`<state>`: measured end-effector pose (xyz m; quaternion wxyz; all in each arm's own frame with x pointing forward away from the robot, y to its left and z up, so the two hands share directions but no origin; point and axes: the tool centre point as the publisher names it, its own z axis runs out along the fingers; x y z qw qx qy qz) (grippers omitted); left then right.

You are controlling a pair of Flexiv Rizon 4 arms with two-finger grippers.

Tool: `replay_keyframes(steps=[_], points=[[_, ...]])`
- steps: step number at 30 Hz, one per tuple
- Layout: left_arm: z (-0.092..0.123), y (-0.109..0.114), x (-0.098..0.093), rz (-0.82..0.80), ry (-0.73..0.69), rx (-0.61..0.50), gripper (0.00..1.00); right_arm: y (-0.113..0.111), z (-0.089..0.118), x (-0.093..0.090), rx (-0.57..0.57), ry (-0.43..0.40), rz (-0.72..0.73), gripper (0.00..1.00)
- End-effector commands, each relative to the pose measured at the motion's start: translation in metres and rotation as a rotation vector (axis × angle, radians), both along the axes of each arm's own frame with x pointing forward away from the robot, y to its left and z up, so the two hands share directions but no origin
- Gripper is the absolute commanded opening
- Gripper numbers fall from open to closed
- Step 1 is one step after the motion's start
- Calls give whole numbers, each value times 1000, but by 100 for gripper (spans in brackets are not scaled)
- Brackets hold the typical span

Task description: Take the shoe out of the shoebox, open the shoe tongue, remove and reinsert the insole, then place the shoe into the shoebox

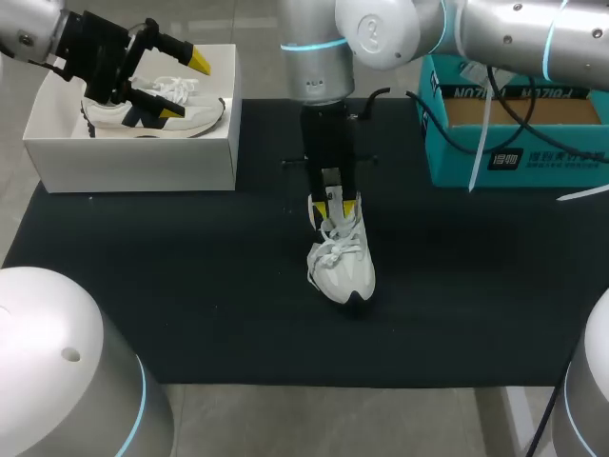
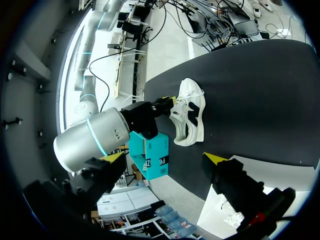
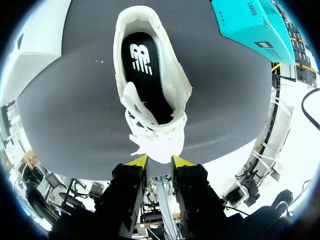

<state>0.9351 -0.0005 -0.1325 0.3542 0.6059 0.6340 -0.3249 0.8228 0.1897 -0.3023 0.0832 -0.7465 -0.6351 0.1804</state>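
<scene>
Shoe [image 1: 343,267]: white trainer, lying out of the box near the middle of the black mat [image 1: 171,286], toe pointing toward 6 o'clock.
Right gripper [image 1: 334,203]: standing over the shoe's 12 o'clock end, fingers drawn narrow and pinching the shoe tongue [image 3: 159,150] from two sides.
Insole [image 3: 145,70]: black, sitting inside the shoe and showing through the opened collar.
Left gripper [image 1: 186,84]: hanging at 10 o'clock over the white shoebox [image 1: 128,157], fingers spread wide, gripping nothing.
Second shoe [image 1: 152,116]: lying inside the shoebox, under the left gripper.
Teal box [image 1: 514,162]: sitting at 2 o'clock, well apart from the shoe.
Step in hand: judged to be the opening of the tongue, with the insole not yet removed.
Next move: likely calling for the tongue being held back while the free left gripper is crossing over to pinch the insole's heel edge. The shoe risks sliding or lifting unless it is steadied.
</scene>
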Motion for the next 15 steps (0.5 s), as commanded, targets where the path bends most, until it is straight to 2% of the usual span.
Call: replay_keyframes(steps=[1,5,15], points=[[0,0,0,0,0,2,100,-7,-4,-2,8,-1,-9,0],[0,0,0,0,0,2,100,-11,-6,-2,30,-10,-12,0],[0,0,0,0,0,2,100,-27,-28,19,65,-37,5,0]])
